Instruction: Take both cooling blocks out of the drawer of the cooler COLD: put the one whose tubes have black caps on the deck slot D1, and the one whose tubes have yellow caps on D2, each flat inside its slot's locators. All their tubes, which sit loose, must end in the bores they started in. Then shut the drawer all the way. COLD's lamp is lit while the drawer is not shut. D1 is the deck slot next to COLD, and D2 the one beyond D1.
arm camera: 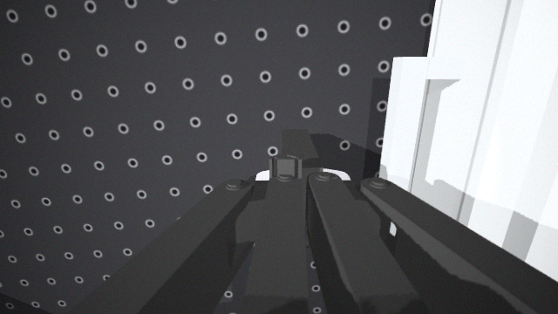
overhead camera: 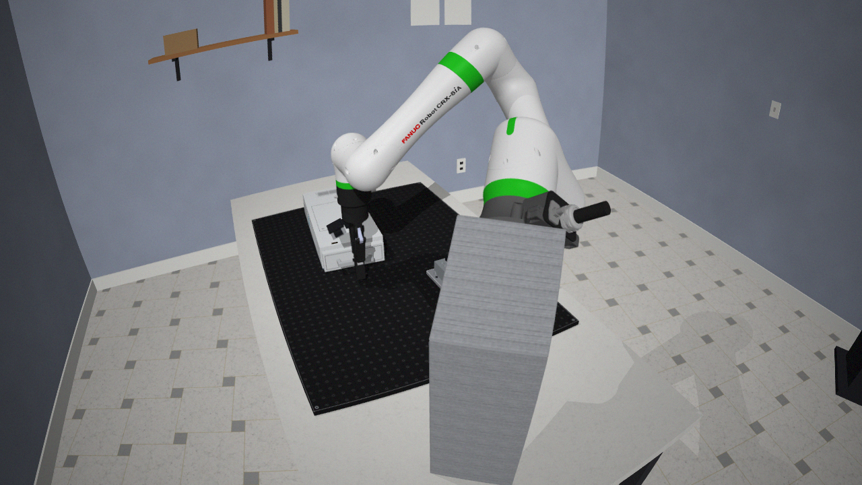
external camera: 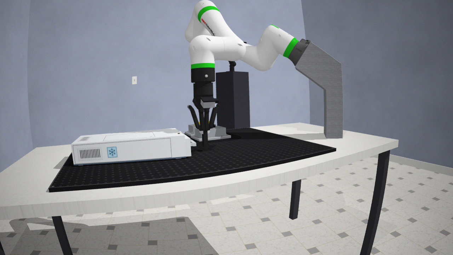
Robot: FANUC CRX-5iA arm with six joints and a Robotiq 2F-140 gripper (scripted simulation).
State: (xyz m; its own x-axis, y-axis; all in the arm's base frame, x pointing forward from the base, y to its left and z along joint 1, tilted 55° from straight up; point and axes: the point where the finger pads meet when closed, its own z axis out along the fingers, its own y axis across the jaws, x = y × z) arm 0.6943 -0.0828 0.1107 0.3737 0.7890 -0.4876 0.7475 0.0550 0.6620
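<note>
Gripper (overhead camera: 360,277) (external camera: 205,147) (arm camera: 294,149) beside horizontal drawer handle (overhead camera: 345,263) (external camera: 193,143) (arm camera: 403,113).

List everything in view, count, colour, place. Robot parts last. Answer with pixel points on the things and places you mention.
cooler (overhead camera: 325,217) (external camera: 126,145) (arm camera: 523,87): 1, white, on mat
handle (overhead camera: 342,263) (external camera: 193,143) (arm camera: 403,113): 1, white, cooler front
mat (overhead camera: 361,337) (external camera: 269,148) (arm camera: 131,109): 1, black, on table
table (overhead camera: 361,446) (external camera: 364,139): 1, pale
grey blocks (overhead camera: 440,265) (external camera: 220,130): count unclear, behind tool in exterior view
yellow bits (external camera: 199,124): count unclear, at blocks
shelf (overhead camera: 223,46): 1, brown, wall
box (overhead camera: 180,40): 1, tan, on shelf
books: several, brown/cream/dark, on shelf
sheets: 2, cream, wall
outlet (overhead camera: 460,165): 1, white, wall
pillar (external camera: 232,98): 1, dark, behind table
stand (overhead camera: 493,289) (external camera: 334,101): 1, grey, under arm
arm (overhead camera: 421,114) (external camera: 221,47): 1, white/green
tool (overhead camera: 360,274) (external camera: 205,144) (arm camera: 294,149): 1, black, shut
</note>
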